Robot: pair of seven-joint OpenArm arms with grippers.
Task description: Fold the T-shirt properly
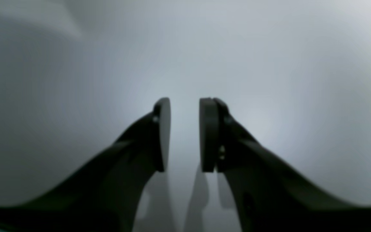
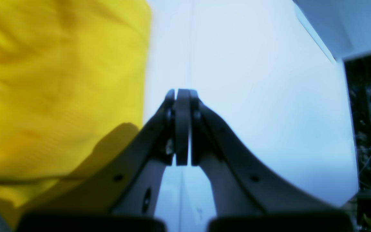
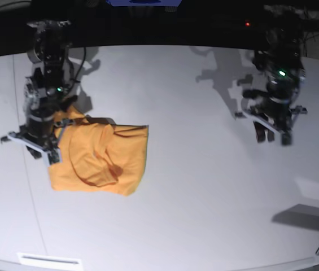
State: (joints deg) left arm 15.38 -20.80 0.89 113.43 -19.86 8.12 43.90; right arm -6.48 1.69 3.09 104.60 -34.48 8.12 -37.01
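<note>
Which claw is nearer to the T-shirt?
Right. The right claw is at the T-shirt's edge; the left claw hangs far across the table.

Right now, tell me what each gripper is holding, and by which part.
Nothing. The left gripper hangs open over bare white table; the right gripper is shut on nothing, beside the wrinkly orange-yellow cloth T-shirt.

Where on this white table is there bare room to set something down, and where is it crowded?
The white table is bare between the crumpled orange-yellow cloth T-shirt and the left gripper, and along the whole near edge. It is crowded only at the base view's left, where the shut, empty right gripper hovers above the T-shirt's edge.
</note>
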